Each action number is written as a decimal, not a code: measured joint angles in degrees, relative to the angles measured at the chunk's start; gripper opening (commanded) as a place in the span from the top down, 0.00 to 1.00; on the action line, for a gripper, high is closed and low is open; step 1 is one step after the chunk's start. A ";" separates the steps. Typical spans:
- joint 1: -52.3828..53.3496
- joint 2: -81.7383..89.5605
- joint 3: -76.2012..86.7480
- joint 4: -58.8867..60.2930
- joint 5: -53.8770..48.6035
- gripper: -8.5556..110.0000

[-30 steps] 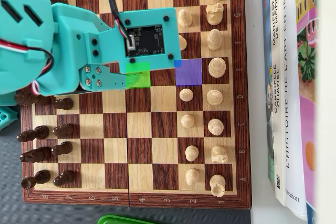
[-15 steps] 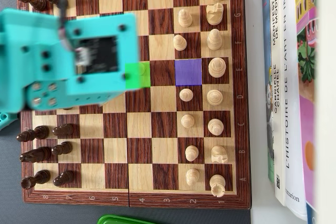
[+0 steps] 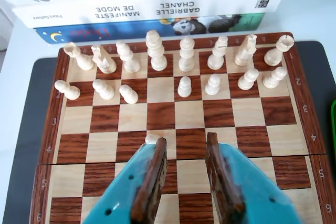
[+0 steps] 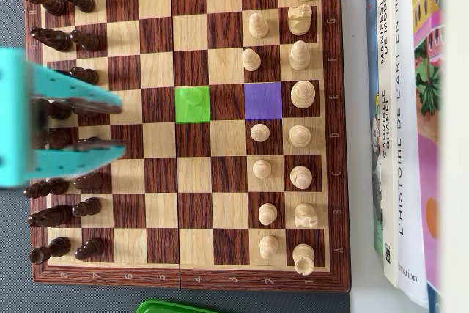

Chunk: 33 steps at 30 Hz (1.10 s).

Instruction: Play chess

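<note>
In the overhead view the wooden chessboard [image 4: 220, 273] carries white pieces [image 4: 299, 94] along its right side and dark pieces [image 4: 51, 216] along its left. A white pawn [image 4: 192, 97] stands on the square tinted green. The purple-tinted square [image 4: 262, 100] to its right is bare. My teal gripper [image 4: 121, 126] hovers open over the left files, above the dark pawns, well left of that pawn. In the wrist view the gripper [image 3: 186, 141] is open with only board squares between its fingers, and the pawn's top [image 3: 151, 138] peeks out behind the left fingertip [image 3: 159, 145].
Books [image 4: 410, 122] lie along the board's right edge in the overhead view and stand behind the white back rank in the wrist view [image 3: 157, 9]. A green object [image 4: 172, 306] pokes in at the bottom edge. A dark mat [image 3: 23, 145] lies under the board.
The arm has pulled back leftward from the green square to the dark side of the board. The white pawn now shows uncovered on the green square, and the jaws stand apart.
</note>
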 measured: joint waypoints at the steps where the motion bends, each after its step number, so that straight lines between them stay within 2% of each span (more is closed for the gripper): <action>1: 0.00 1.58 1.05 0.00 0.00 0.82; 12: 0.00 15.29 10.46 0.00 0.00 0.83; 33: -1.67 31.20 25.75 -0.09 0.00 0.83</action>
